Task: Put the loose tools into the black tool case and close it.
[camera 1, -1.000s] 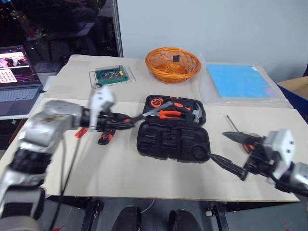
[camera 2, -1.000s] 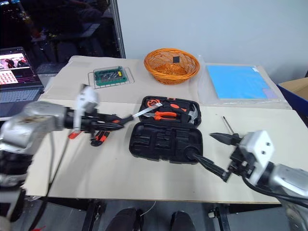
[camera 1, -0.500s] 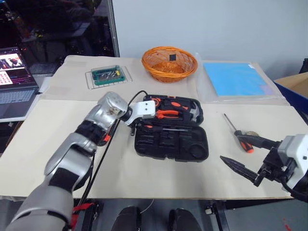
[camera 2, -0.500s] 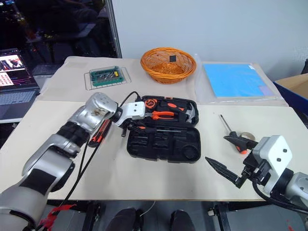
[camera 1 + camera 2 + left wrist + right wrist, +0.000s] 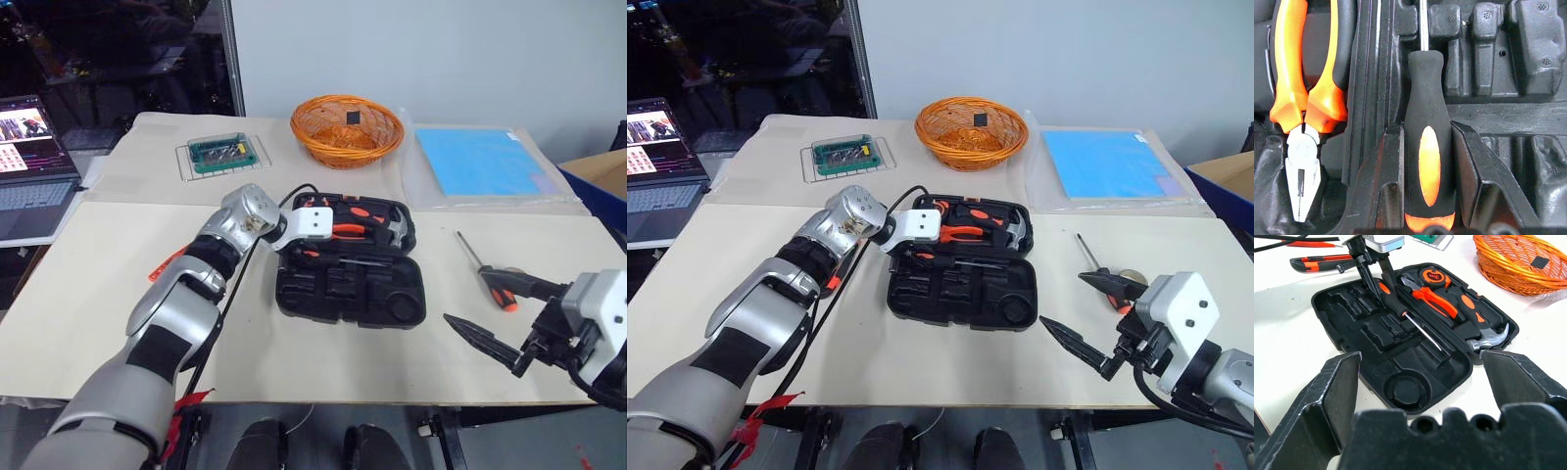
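Left wrist view shows the left claw [image 5: 1427, 181] straddling the black-and-orange handle of a screwdriver [image 5: 1426, 142] that lies in the black tool case [image 5: 350, 264]; its fingers [image 5: 1382, 186] sit just beside the handle, and whether they still pinch it cannot be told. Pliers [image 5: 1305, 93] rest in a slot alongside. The case lies open at the middle of the table [image 5: 88, 294]. At the near right, the right claw [image 5: 490, 313] hangs wide open and empty. Another screwdriver [image 5: 487, 274] lies right of the case, beyond that claw. A utility knife [image 5: 1317, 263] lies left of the case.
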